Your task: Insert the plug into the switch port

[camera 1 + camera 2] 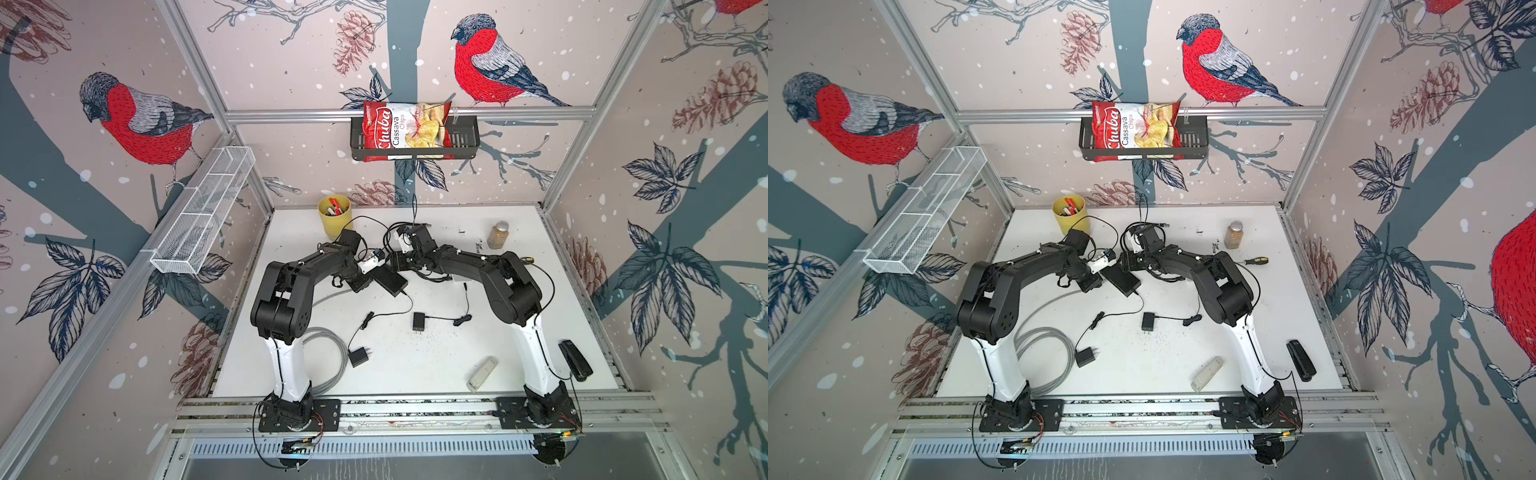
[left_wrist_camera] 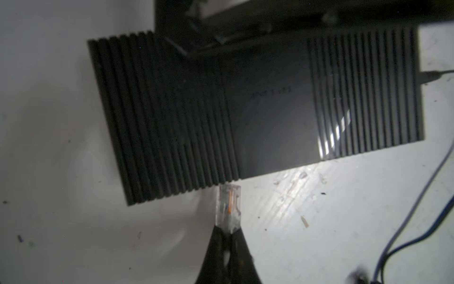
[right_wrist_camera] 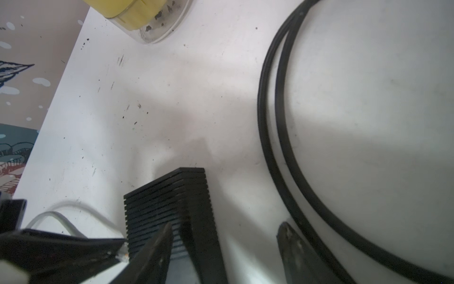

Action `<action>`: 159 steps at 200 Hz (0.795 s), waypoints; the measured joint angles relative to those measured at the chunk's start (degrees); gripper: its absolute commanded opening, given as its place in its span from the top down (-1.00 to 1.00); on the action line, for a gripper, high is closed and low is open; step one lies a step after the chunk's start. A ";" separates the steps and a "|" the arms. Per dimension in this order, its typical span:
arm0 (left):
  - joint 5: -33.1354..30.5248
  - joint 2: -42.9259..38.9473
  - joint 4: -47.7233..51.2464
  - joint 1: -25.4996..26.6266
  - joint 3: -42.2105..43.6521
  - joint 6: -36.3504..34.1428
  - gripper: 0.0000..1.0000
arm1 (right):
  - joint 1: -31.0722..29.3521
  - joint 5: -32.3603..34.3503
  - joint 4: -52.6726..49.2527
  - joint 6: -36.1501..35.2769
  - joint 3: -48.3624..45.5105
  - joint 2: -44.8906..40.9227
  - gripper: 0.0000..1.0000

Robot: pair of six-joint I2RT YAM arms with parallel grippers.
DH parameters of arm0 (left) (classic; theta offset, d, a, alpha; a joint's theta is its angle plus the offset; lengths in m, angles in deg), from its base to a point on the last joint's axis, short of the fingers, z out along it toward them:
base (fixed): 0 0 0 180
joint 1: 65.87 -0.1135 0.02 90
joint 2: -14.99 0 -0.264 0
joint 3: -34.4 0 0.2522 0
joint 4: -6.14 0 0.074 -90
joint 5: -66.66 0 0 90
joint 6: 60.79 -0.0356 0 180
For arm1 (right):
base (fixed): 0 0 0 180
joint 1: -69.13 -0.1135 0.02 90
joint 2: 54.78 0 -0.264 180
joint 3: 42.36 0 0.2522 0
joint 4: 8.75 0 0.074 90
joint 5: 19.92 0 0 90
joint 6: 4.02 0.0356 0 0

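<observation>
A black ribbed switch [image 1: 388, 280] [image 1: 1121, 279] lies flat mid-table between the two arms. My left gripper [image 2: 227, 230] [image 1: 376, 266] is shut on the rear of a clear plug [image 2: 228, 206], whose tip reaches the long side edge of the switch [image 2: 245, 110]. The port face is hidden, so I cannot tell whether the tip is inside a port. My right gripper [image 3: 226, 225] [image 1: 395, 259] stands open over one end of the switch [image 3: 167, 204]. One of its fingers [image 3: 157, 246] lies above the ribbed top, the other beside it over the table. The plug [image 3: 122, 255] shows there too.
A black cable [image 3: 270, 147] loops on the table behind the switch. A yellow cup [image 1: 334, 214] and a brown bottle [image 1: 498, 235] stand at the back. Two black adapters [image 1: 419, 322] [image 1: 359, 357], a grey cable coil [image 1: 332, 361], a white remote [image 1: 482, 374] and a stapler [image 1: 575, 359] lie nearer the front.
</observation>
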 measured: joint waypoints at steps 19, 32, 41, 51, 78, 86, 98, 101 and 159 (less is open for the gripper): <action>0.02 0.15 0.00 0.24 -0.02 -0.24 1.00 | 0.00 0.00 0.07 0.24 -0.46 -0.35 -0.39; 0.13 0.22 0.02 0.42 -0.02 -0.37 1.00 | 0.00 0.00 -0.09 0.39 -0.55 -0.46 -0.39; 0.15 0.22 -0.04 0.61 -0.04 -0.35 1.00 | 0.00 -0.02 -0.02 0.50 -0.66 -0.50 -0.39; 0.13 0.22 -0.22 0.79 -0.15 -0.35 1.00 | 0.00 -0.22 -0.02 0.61 -0.81 -0.57 -0.38; -0.20 0.55 -0.59 0.70 -0.96 -0.13 1.00 | -0.02 -1.29 0.46 1.42 -1.40 -0.76 -0.38; -0.22 0.57 -0.90 0.63 -1.03 0.07 1.00 | -0.04 -1.66 0.66 1.42 -1.60 -0.85 -0.38; -0.31 0.72 -1.11 0.66 -1.29 0.13 1.00 | -0.04 -2.49 1.01 1.62 -2.25 -1.16 -0.38; -0.35 0.76 -1.14 0.66 -1.33 0.20 1.00 | -0.04 -2.60 1.01 1.70 -2.40 -1.27 -0.38; 1.64 2.93 -0.87 -0.11 -3.93 0.31 1.00 | -0.04 -5.73 1.62 3.15 -4.09 -2.10 -0.36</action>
